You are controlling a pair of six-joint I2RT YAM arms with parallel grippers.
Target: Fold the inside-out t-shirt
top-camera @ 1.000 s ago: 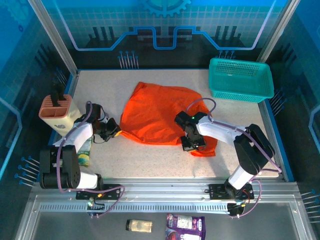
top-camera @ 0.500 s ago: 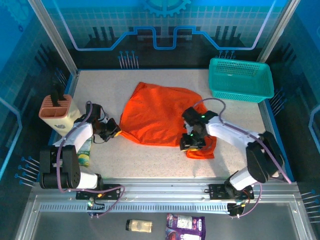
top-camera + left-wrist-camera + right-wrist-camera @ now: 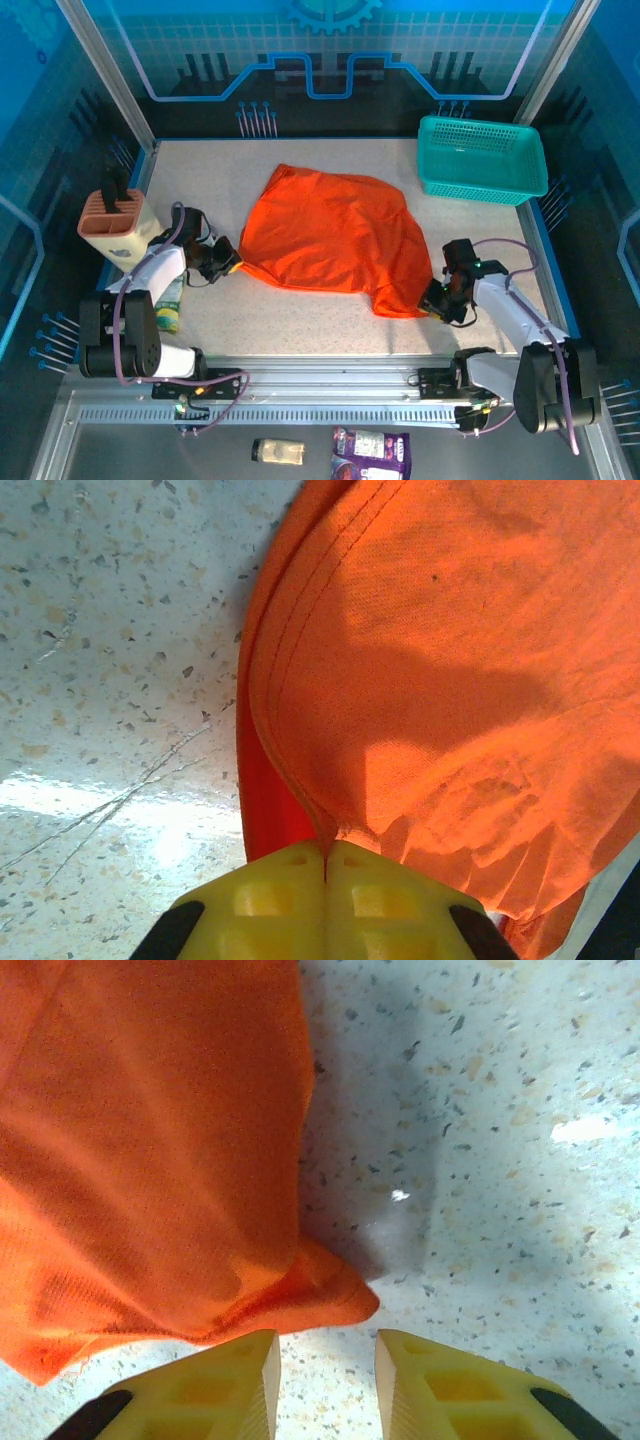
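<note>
In the top view, the orange t-shirt (image 3: 330,235) is lying spread and rumpled across the middle of the speckled table (image 3: 300,325). The left gripper (image 3: 228,266) is sitting at the shirt's lower-left corner, and the right gripper (image 3: 437,300) is sitting just beside its lower-right corner. A teal mesh basket (image 3: 482,160) is standing in the upper right, and a beige slotted holder (image 3: 115,228) is standing at the left edge. In the left wrist view, the left gripper (image 3: 325,875) is clenching its yellow fingers (image 3: 260,900) on a stitched fold of the orange t-shirt (image 3: 450,680), which is filling the right of the frame. In the right wrist view, the right gripper (image 3: 327,1380) is holding its jaws apart with nothing between them, while a corner of the orange t-shirt (image 3: 150,1160) is lying on the table just above the gap.
</note>
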